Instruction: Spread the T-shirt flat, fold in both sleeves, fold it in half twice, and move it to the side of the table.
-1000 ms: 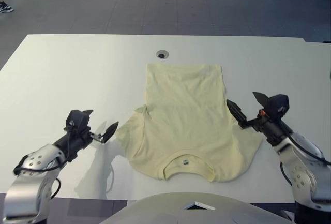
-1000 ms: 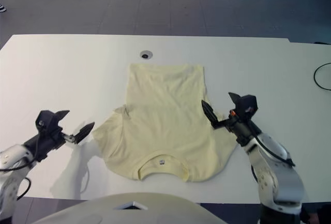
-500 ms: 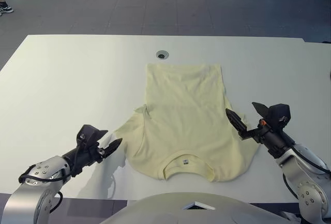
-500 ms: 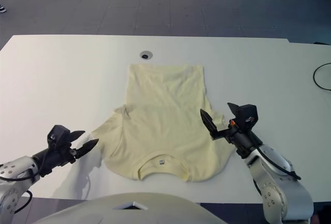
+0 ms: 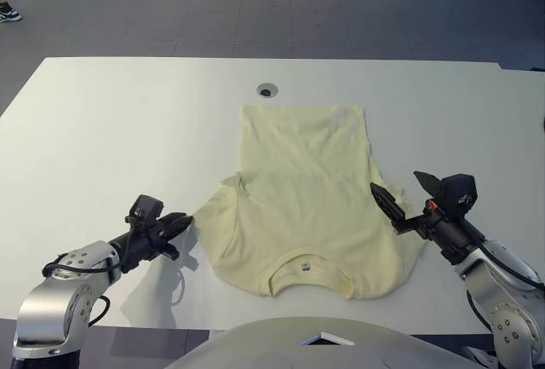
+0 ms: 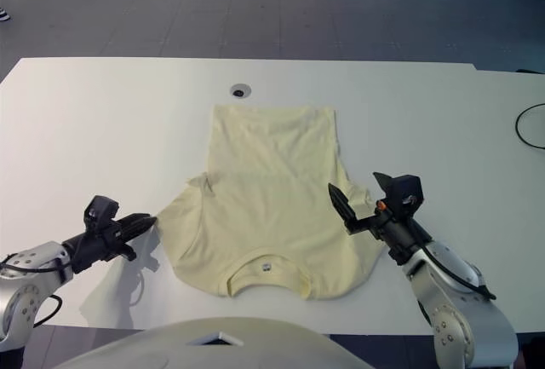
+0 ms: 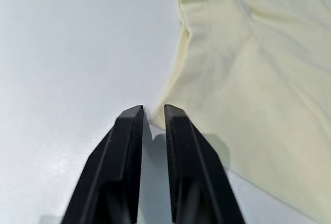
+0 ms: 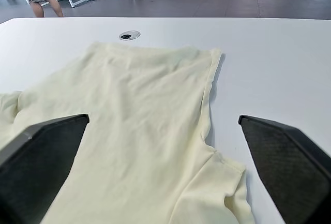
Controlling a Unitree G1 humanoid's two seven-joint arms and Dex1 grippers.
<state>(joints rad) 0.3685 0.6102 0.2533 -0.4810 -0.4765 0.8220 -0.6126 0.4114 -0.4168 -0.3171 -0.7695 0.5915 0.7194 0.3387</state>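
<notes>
The left gripper (image 7: 153, 111), narrowed to a slit (nothing pinched, I judge), meets the T-shirt's (image 5: 302, 190) left sleeve (image 7: 207, 63) corner; right gripper (image 5: 397, 183) gapes wide.

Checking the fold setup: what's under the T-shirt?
The T-shirt lies on the white table, with bare tabletop all around it. Anything beneath the cloth itself is covered.

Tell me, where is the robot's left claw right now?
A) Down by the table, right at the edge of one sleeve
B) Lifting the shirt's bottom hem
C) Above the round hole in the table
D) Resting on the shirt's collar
A: the left gripper is low over the white table, with its tips right at the corner of the T-shirt sleeve, far from the collar, hem and hole.
</notes>
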